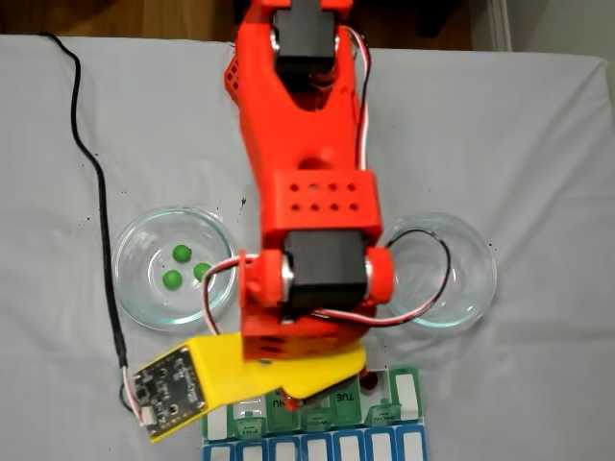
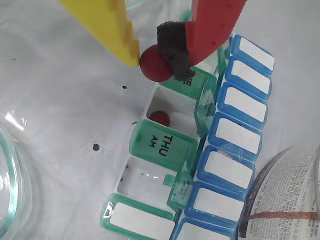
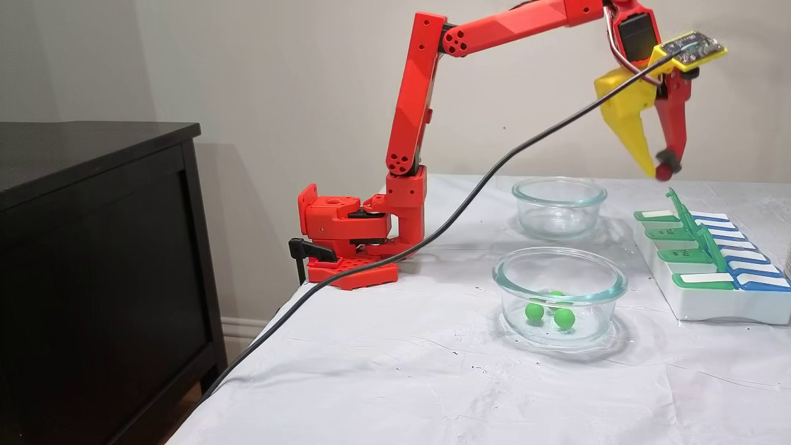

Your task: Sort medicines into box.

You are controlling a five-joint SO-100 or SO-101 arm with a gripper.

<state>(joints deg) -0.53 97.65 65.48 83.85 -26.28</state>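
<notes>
Jaws [image 2: 150, 60]: the yellow and red jaws squeeze one small dark red ball [image 2: 155, 65], held up in the air above the flat pill box with green lids [image 3: 710, 296].
Pill box: it sits on the white bench [image 3: 383, 371]; another dark red ball [image 2: 160, 118] lies in an open white slot beside the THU lid [image 2: 162, 145].
Near glass bowl [image 3: 559, 272]: three small bright green balls [image 3: 534, 311] rest inside.
Far glass bowl [image 3: 559, 196]: it stands just behind the near one.
</notes>
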